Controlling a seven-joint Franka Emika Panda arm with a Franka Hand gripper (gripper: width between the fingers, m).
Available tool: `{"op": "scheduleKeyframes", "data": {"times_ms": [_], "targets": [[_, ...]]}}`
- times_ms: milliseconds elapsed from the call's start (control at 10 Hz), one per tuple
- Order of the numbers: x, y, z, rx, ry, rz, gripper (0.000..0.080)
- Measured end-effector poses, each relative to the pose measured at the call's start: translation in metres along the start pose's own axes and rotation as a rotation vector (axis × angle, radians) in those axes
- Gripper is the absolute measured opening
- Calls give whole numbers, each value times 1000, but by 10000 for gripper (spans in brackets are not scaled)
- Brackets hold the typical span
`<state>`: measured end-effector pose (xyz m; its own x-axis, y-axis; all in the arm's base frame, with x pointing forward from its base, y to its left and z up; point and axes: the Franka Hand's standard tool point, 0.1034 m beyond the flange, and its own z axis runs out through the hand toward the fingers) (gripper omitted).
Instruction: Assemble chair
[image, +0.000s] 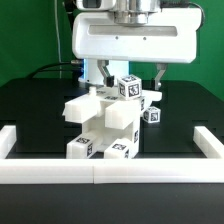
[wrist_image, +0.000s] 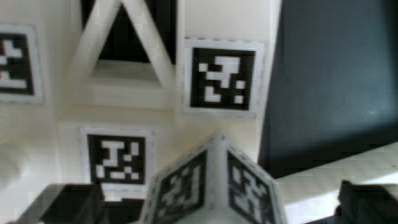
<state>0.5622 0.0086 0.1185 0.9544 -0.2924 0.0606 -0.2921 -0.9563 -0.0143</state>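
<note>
The chair (image: 104, 126) stands partly built in the middle of the black table as a cluster of white slabs and square posts with black-and-white tags. A tagged square post (image: 128, 88) sticks up at its top. My gripper (image: 130, 76) hangs open right over that post, one finger on each side. In the wrist view the post (wrist_image: 214, 188) shows corner-on between my dark fingertips (wrist_image: 71, 205), with a clear gap on both sides. Behind it lies a white slab (wrist_image: 222, 75) carrying tags. Nothing is held.
Long plain white rails border the table at the front (image: 110, 172), the exterior view's left (image: 8, 140) and right (image: 212, 140). A small tagged white part (image: 152, 115) sits close against the chair on the exterior view's right. The arm's white body (image: 125, 40) looms above.
</note>
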Motion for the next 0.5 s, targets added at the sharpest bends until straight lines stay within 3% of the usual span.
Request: {"op": "scheduleKeyframes", "data": {"times_ms": [500], "targets": [[3,4,-1,-2,2,-354,649]]}}
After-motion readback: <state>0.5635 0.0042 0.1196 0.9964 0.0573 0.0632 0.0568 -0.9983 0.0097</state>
